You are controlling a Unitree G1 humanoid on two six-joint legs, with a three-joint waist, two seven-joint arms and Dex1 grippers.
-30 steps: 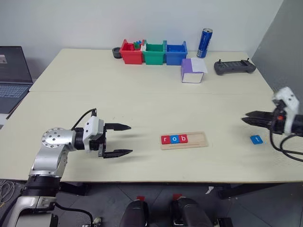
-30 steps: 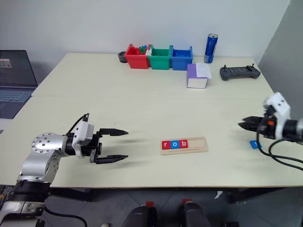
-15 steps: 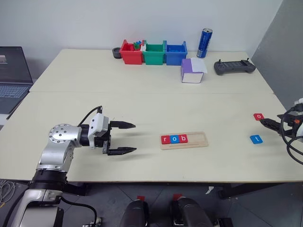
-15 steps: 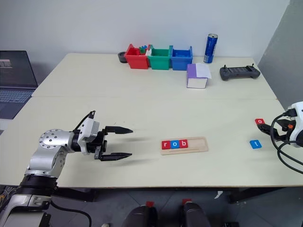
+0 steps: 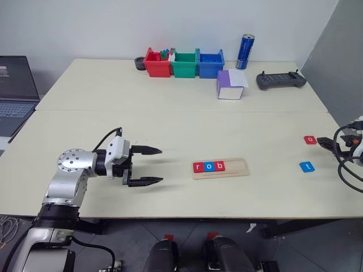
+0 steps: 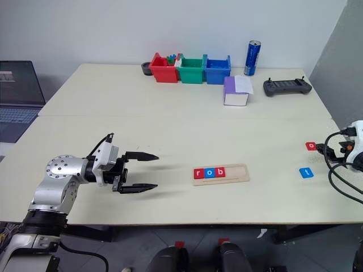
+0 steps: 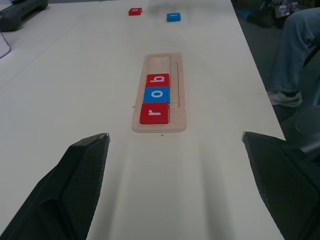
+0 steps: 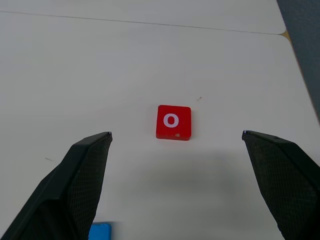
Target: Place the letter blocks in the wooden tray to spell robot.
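The wooden tray (image 5: 239,168) lies near the table's front, holding a red r (image 5: 198,167), a blue o (image 5: 209,166) and a red b (image 5: 219,166) at its left end. A loose red o tile (image 5: 309,139) and a blue t tile (image 5: 307,166) lie flat at the far right. My right gripper (image 8: 176,133) hovers open just right of the red o (image 8: 173,122), with that tile ahead between its spread fingers. My left gripper (image 5: 161,165) hangs open and empty left of the tray, pointing at it (image 7: 159,125).
At the back stand red (image 5: 156,63), green (image 5: 184,64) and blue (image 5: 210,64) bins, a blue can (image 5: 245,51), a purple-and-white box (image 5: 231,85) and a black controller (image 5: 281,80). A laptop (image 5: 14,90) sits far left. A person's leg (image 7: 300,55) is beyond the table's front edge.
My right gripper swung rightward toward the table's edge and opened wide. The red o tile, hidden a second ago, now lies bare on the table. The left gripper barely moved.
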